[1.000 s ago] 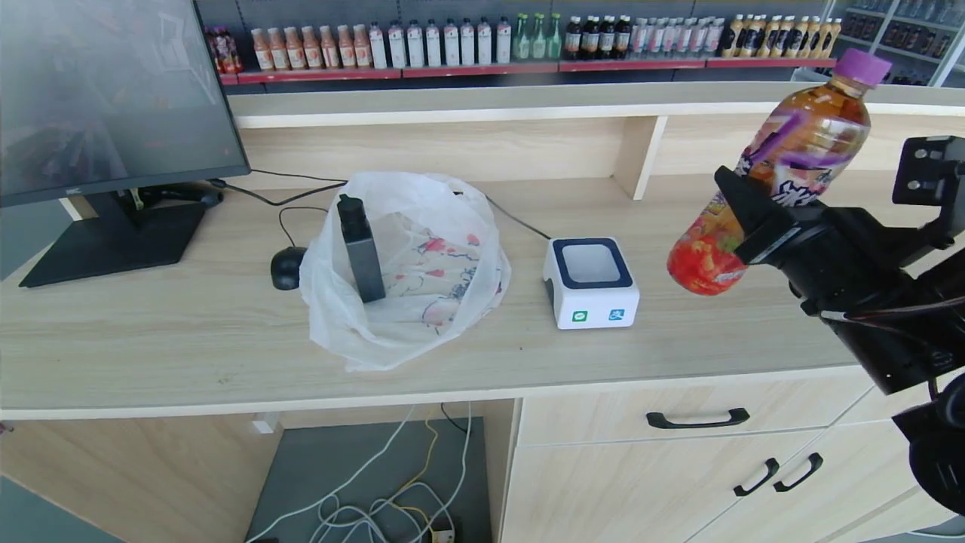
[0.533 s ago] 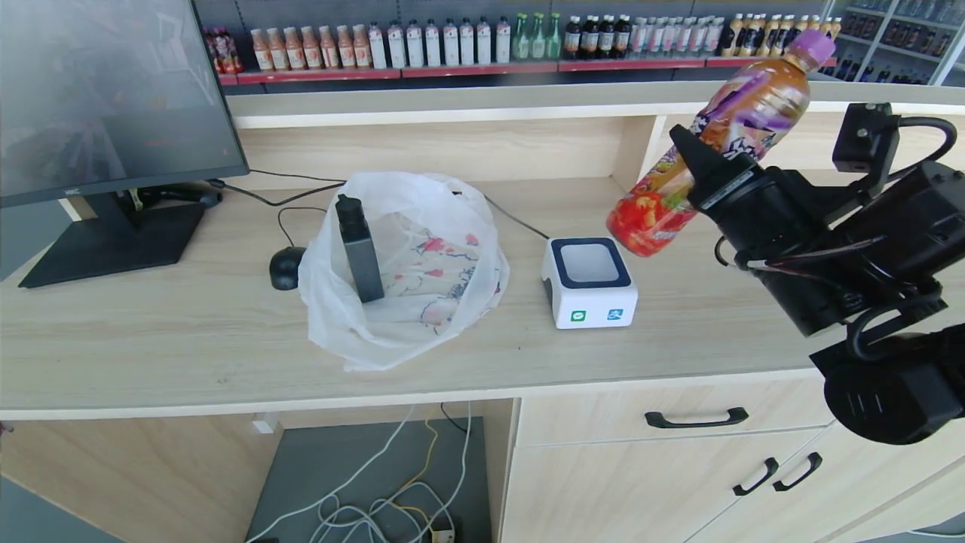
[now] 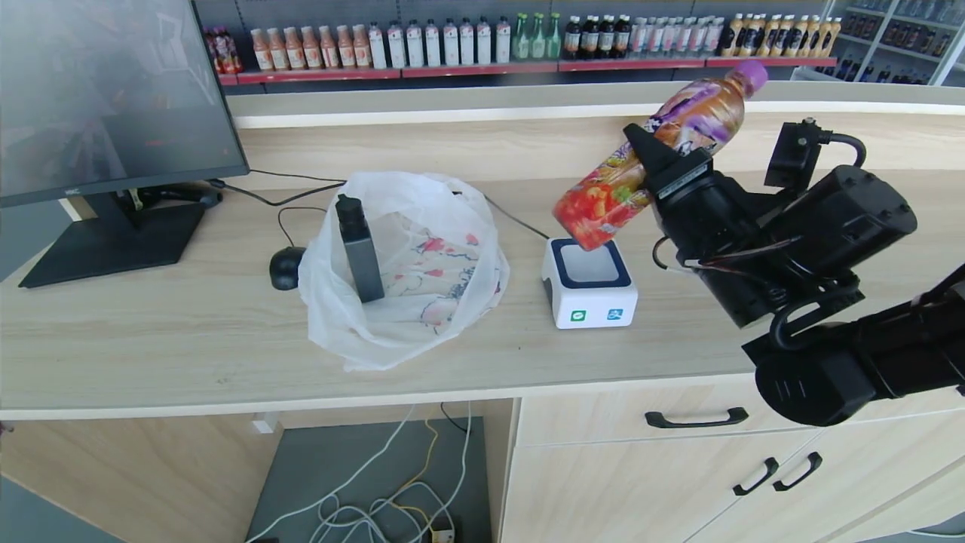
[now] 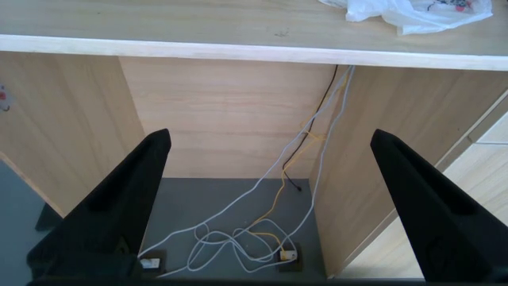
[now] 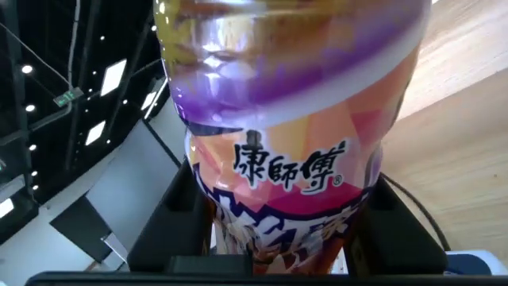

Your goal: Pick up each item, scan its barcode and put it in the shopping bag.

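Observation:
My right gripper (image 3: 657,167) is shut on a tea bottle (image 3: 647,161) with a purple cap and a red-and-purple label. It holds the bottle tilted, its base just above the white barcode scanner (image 3: 589,283) on the counter. From the right wrist the bottle (image 5: 290,135) sits between the black fingers (image 5: 178,206). The white shopping bag (image 3: 403,264) stands open left of the scanner, with a dark grey upright item (image 3: 359,249) inside. My left gripper (image 4: 266,210) hangs open at counter level, facing the cable nook.
A monitor (image 3: 113,98) stands at the counter's back left, with a black mouse (image 3: 286,268) and cables beside the bag. A raised ledge (image 3: 528,102) runs behind the counter. Drawers with black handles (image 3: 697,418) are below. Loose cables (image 4: 262,230) lie on the floor.
My right arm has carried the bottle leftward, from the counter's right end to just over the scanner, tipping it further. The bag and scanner stayed put.

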Controlling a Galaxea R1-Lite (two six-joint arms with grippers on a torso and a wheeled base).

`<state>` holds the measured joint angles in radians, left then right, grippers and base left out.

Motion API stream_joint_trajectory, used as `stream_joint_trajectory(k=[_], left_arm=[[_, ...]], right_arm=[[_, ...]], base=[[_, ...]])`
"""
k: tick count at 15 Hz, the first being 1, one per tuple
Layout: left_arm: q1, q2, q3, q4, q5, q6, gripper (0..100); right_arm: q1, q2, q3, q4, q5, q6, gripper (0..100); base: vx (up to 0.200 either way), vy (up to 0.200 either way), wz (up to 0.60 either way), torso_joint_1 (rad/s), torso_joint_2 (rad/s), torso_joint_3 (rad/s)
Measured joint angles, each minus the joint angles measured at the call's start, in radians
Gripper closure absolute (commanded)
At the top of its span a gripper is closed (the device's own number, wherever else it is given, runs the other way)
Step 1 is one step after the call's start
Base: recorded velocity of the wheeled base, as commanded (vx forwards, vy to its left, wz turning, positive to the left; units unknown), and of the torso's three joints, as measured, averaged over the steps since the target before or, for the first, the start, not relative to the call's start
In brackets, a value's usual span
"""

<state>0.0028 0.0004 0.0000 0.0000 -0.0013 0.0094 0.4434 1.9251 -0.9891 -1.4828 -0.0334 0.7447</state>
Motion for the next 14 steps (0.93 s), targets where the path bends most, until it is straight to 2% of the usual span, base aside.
stream_joint_trajectory(k=[8,14], left_arm=[[0.0,0.0,0.0,0.0,0.0,0.0,0],[0.0,0.0,0.0,0.0,0.0,0.0,0]], right_arm=[[-0.006,0.047,-0.038,0.088,0.008,0.326,100],[-0.059,0.148,-0.078,0.093,0.005,0.379,100]], base=[[0.0,0.0,0.0,0.0,0.0,0.0],[0.0,0.0,0.0,0.0,0.0,0.0]])
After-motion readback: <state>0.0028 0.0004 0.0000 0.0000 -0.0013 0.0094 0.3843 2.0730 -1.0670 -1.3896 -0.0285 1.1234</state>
